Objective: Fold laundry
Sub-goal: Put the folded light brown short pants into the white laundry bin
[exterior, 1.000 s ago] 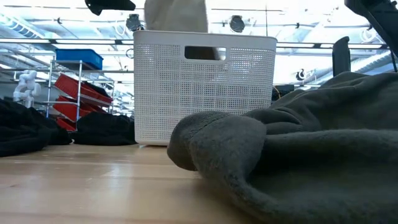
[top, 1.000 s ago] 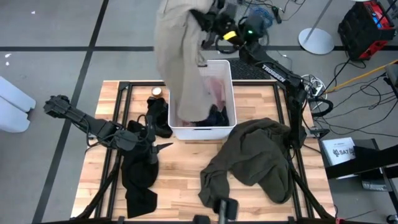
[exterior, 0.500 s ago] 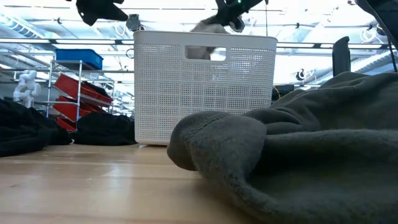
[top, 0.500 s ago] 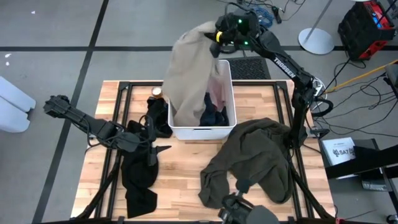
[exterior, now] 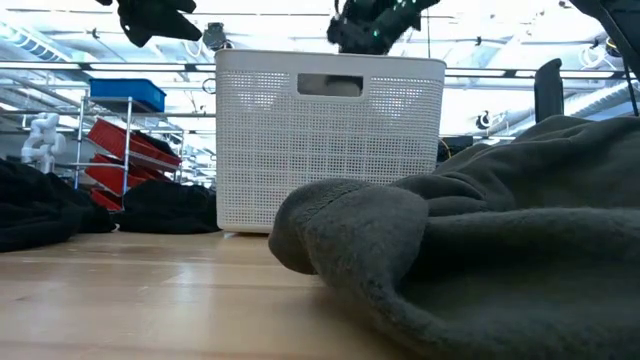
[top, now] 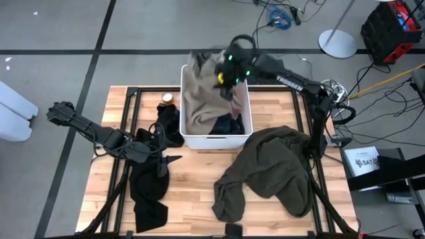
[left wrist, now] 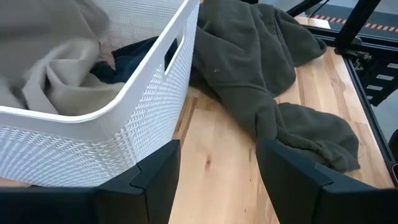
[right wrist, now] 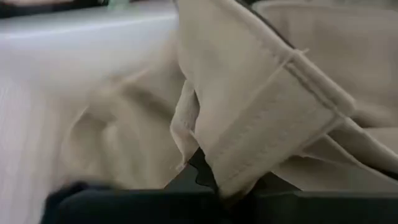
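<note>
Laundry lies both in and around the white bin (top: 188, 138), which serves as the landmark: the largest piece, a dark olive-grey garment (top: 271, 169), sprawls on the counter (top: 192, 176) just in front of and to the right of the bin; black garments (top: 150, 189) lie to the bin's left and front-left; a beige-tan garment (top: 202, 99) is heaped inside the bin over its far rim, with a navy piece (top: 229, 124) beside it at the bin's bottom. All of it looks soft and limp, likely light except for the thick, fleecy olive piece, which would drag; a hem or seam edge seems the soundest place to take hold. The right claw (top: 226, 78) hangs over the bin's far side, pinched shut on the beige-tan garment. The left claw (top: 171, 158) waits near the bin's front-left corner, fingers about half open and holding nothing. The right wrist view alone shows the grip on a stitched hem (right wrist: 273, 106); the left wrist view shows the bin's handle slot (left wrist: 170, 55) and the navy cloth within; the low view hides the bin's contents behind its perforated wall (exterior: 330, 150).
</note>
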You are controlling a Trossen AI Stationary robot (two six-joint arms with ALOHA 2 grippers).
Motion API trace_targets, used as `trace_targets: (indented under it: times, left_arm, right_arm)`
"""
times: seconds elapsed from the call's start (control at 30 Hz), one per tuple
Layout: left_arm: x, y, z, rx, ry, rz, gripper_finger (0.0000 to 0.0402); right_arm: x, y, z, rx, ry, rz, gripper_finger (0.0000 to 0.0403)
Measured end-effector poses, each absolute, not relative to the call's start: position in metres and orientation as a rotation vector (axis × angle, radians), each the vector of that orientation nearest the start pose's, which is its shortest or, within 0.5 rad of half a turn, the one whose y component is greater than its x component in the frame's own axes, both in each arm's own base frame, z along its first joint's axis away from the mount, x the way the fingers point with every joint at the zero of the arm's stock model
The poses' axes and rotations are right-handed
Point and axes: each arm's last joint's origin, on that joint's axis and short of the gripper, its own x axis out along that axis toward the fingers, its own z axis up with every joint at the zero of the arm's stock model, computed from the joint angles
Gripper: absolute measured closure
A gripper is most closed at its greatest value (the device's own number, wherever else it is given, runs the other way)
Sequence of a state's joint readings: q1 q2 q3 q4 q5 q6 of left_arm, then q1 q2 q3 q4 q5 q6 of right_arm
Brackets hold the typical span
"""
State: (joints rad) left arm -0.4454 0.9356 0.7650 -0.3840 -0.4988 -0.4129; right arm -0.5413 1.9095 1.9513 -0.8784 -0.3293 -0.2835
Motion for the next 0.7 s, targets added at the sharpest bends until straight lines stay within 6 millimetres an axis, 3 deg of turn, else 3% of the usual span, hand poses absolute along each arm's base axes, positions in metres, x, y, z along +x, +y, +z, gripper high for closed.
trace_targets:
  times: [0.17, 0.27, 0.43, 0.7]
  left_arm:
    - [0.181, -0.071, 0.285, -0.145, 0.471, 0.152, 0.0183]
    - [0.181, -0.071, 0.285, -0.143, 0.471, 0.154, 0.0183]
    - [0.182, -0.070, 0.285, -0.143, 0.469, 0.158, 0.0183]
    - [0.186, -0.065, 0.289, -0.129, 0.426, 0.174, 0.0183]
  right_arm:
    - [0.364, -0.181, 0.296, 0.165, 0.959, 0.018, 0.0403]
    - [0.358, -0.168, 0.278, 0.249, 1.054, 0.120, 0.0403]
    - [0.353, -0.159, 0.271, 0.330, 1.079, 0.257, 0.0403]
    - [0.364, -0.166, 0.271, 0.246, 0.999, 0.190, 0.0403]
